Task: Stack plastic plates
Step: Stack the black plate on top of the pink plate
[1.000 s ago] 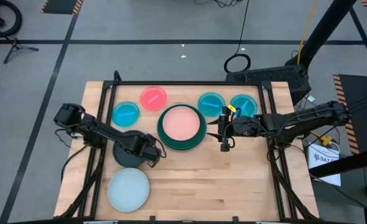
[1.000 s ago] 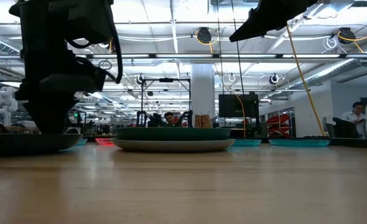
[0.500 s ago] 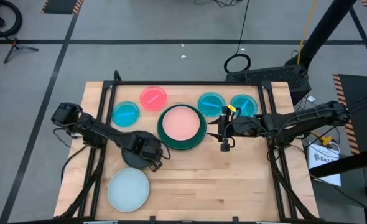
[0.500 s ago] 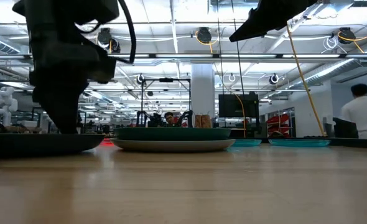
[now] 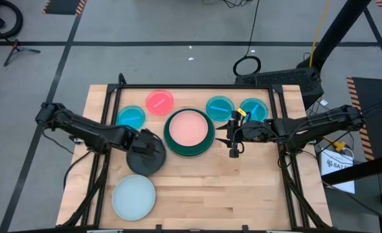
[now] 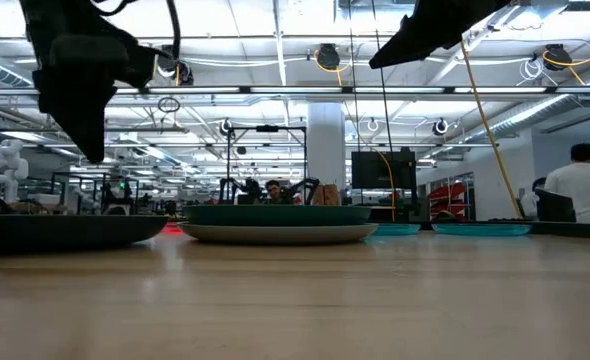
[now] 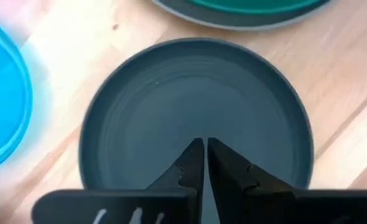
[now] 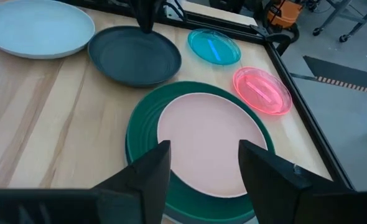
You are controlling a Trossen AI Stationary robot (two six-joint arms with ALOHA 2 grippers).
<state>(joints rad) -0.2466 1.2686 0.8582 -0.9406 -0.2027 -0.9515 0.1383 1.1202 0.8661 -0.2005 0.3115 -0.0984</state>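
Left pincer (image 7: 202, 163) hangs above the black plate (image 5: 146, 156), fingers together, holding nothing. Black plate lies on the bench (image 5: 243, 194), lower left of the salmon plate (image 5: 190, 127) stacked on green (image 5: 171, 144). Right pincer (image 8: 202, 163), fingers apart, just right of that stack.

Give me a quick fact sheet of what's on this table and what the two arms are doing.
Stack: salmon-pink plate on dark green plate, grey plate beneath
Black plate: alone on the wood, beside the stack
Pale blue plate: near edge, alone
Small plates: three bright blue plates, one pink-red plate, along the far edge
Left gripper: above the black plate, fingers shut, empty
Right gripper: open, beside the stack
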